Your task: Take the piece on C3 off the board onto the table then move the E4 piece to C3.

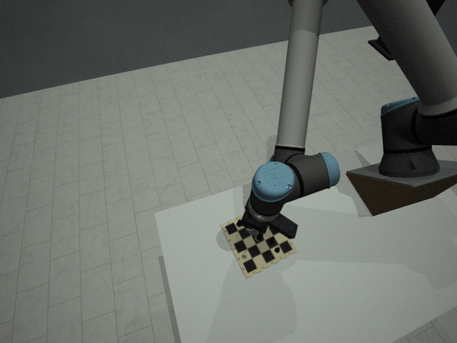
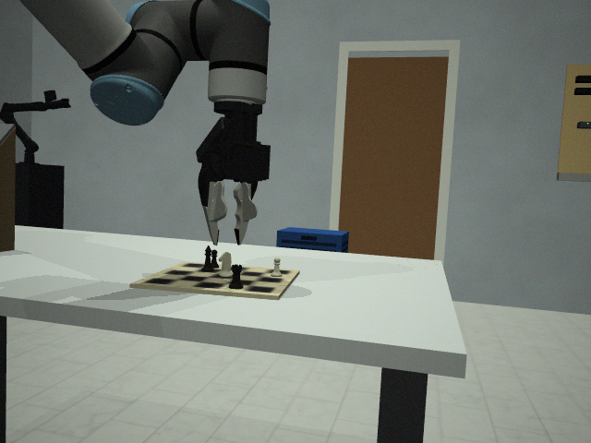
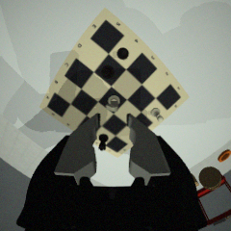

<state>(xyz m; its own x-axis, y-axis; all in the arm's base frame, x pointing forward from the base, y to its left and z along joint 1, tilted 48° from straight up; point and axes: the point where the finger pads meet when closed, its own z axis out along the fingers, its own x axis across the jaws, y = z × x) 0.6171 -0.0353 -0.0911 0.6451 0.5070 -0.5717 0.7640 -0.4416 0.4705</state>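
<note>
The white knight (image 2: pixel 225 264) (image 3: pixel 114 102) stands upright on C3 of the board (image 1: pixel 245 275) (image 2: pixel 278 297) (image 3: pixel 45 106). A short black pawn (image 1: pixel 277 249) (image 2: pixel 214 258) (image 3: pixel 122 53) stands on E4. My gripper (image 2: pixel 227 241) (image 3: pixel 113 114) is partly open and empty, its tips a short way above the pieces. In the top view it hides most of C3.
A tall black piece (image 2: pixel 207 261) (image 3: pixel 108 71) stands on D4, near E4 and C3. A black rook (image 1: pixel 240 223) (image 2: pixel 235 277) (image 3: pixel 102 141) stands on A2, a white pawn (image 1: pixel 243 255) (image 2: pixel 276 267) (image 3: pixel 156 114) on D1. The white table (image 1: pixel 332 295) (image 2: pixel 372 309) surrounds the board.
</note>
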